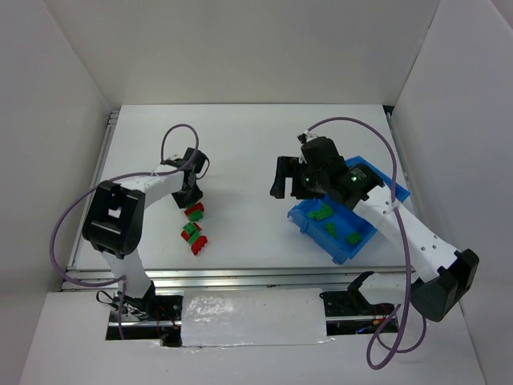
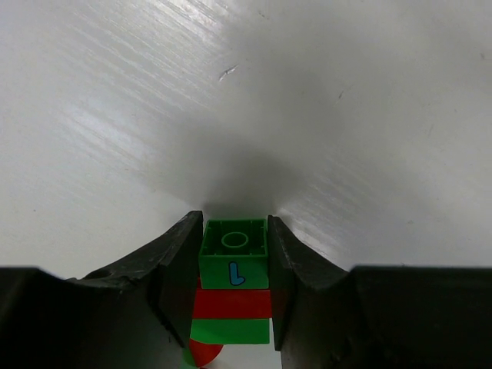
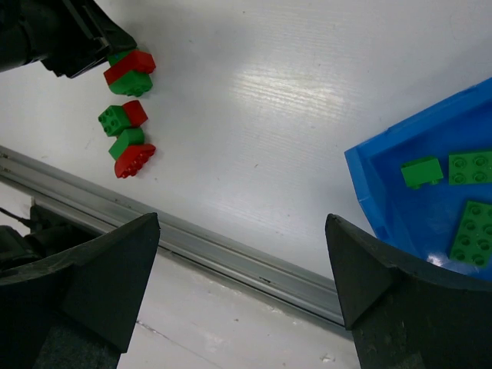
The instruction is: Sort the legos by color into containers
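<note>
White walls box in a white counter [image 1: 240, 144], and my two arms reach over it from the near edge. My left pincer [image 2: 234, 231] is down at the far end of a short row of legos [image 1: 194, 231] on the left half of the counter. It has narrowed to the width of one green brick [image 2: 234, 254], a finger [image 2: 181, 261] flat against each side. I judge that a grip, though the brick has not left the pile. It sits on top of a red piece [image 2: 231, 304], with more green showing below that. Lifting it may drag those along if they are snapped together, which I cannot tell from here.

What the next move turns on is direction. The blue bin [image 1: 317, 241] lies well apart to the right of this pincer, across bare counter, set at a slant. At least four green legos [image 1: 329, 230] already lie in the part of it I can see. My right arm covers the rest, so I cannot tell what the other compartment holds.

My right pincer [image 3: 242, 223] hangs wide open and holds nothing, just beside the bin's left corner [image 3: 361, 165] and far nearer to it than the left one is. The green brick has to travel rightward, either the whole way in my left pincer or by a handover midway.
</note>
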`<state>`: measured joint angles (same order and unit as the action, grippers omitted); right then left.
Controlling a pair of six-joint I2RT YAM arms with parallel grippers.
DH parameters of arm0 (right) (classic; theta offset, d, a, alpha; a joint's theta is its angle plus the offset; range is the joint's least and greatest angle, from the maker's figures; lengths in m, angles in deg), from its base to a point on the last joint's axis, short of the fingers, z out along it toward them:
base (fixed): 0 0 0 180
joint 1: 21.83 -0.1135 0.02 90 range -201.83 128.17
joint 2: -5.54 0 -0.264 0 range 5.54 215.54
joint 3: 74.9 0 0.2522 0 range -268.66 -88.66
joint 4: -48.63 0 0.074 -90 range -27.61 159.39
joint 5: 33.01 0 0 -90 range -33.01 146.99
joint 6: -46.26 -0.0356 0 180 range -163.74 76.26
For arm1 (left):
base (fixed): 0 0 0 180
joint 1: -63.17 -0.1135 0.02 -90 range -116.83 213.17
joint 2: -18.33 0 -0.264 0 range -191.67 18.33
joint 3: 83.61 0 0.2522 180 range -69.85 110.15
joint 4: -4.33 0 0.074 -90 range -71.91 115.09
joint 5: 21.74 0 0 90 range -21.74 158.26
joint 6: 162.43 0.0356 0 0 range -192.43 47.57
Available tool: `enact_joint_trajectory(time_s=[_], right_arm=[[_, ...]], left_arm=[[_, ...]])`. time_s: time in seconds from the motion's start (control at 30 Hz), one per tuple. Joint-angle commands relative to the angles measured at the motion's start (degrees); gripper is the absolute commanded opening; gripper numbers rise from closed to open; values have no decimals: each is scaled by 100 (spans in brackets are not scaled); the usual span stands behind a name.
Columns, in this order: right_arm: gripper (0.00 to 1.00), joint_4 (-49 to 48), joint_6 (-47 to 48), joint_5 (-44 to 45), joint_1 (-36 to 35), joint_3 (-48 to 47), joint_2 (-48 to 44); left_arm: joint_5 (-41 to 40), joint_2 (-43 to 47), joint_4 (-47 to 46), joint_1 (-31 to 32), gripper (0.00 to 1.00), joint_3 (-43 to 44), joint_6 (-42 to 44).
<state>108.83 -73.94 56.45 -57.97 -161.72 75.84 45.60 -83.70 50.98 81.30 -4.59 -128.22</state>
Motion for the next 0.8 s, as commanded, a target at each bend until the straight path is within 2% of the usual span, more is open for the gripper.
enact_joint_trajectory(time_s=[0.0, 0.07, 0.1, 0.23, 0.4, 0.57, 0.63, 0.77], right_arm=[[95, -64, 102, 185, -60, -262, 106], [96, -170, 67, 203, -42, -227, 176], [96, -222, 32, 264, -34, -200, 177], [96, -1054, -205, 80, 72, 246, -24], [96, -2567, -452, -973, 239, 1038, -359], [95, -3412, -996, -1072, 248, 1259, -210], [94, -3640, -1286, -740, 239, 1346, -149], [92, -3957, -1384, -728, 239, 1373, 1]], left_arm=[[243, -193, -221, -29, 13, 119, -37], [349, -220, -326, -29, 1, 233, 24], [489, -211, -344, -29, 0, 399, 24], [840, 16, -318, 41, 0, 918, 51], [1026, 552, -99, 577, 0, 1656, -90], [1009, 878, -133, 1323, 0, 2052, -449], [1070, 984, -377, 1595, 0, 2123, -451], [1035, 949, -493, 1922, 0, 2377, -424]])
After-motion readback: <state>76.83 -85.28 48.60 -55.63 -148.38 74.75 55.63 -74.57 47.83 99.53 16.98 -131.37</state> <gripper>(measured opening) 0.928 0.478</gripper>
